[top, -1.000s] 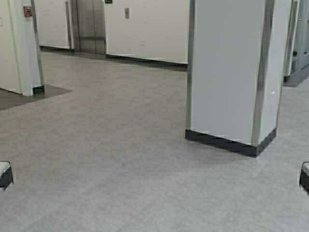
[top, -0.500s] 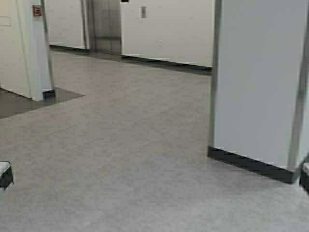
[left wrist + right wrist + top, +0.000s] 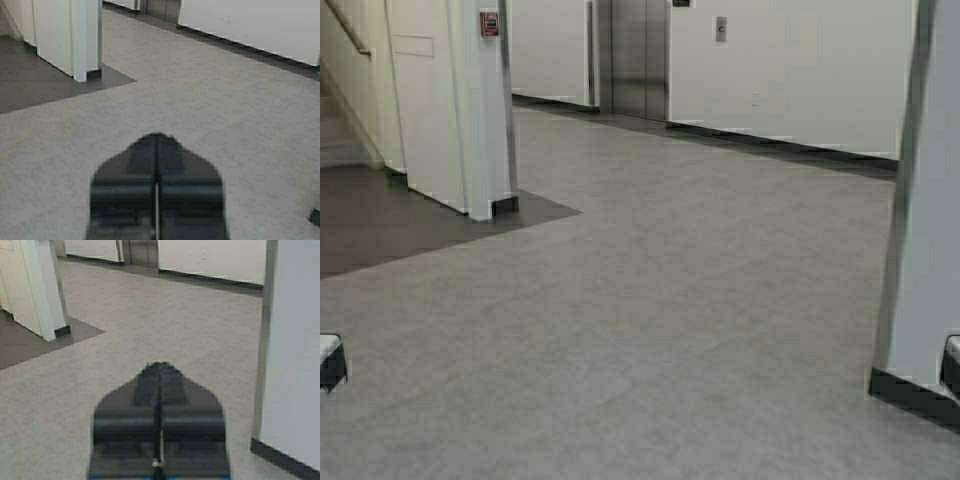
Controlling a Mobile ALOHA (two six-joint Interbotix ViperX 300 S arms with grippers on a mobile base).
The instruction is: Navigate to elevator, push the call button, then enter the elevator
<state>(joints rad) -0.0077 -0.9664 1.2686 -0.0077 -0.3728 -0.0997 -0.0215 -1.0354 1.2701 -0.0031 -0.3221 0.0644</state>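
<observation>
Your elevator (image 3: 640,58) stands at the far wall, up and a little left of centre in the high view, its brushed steel doors shut along the centre seam; the call button (image 3: 721,28) is a small silver plate on the white wall just to the right of the door frame, well apart from both arms. Open grey floor (image 3: 660,300) lies between you and the doors; a white pillar (image 3: 470,110) with a red fire alarm (image 3: 489,23) stands to your left beside a darker floor patch, and another white pillar (image 3: 925,200) with a steel corner strip is near on your right. Your left gripper (image 3: 157,145) is held low and forward, fingers pressed together, holding nothing; your right gripper (image 3: 159,375) sits the same way, fingers also pressed together and empty.
</observation>
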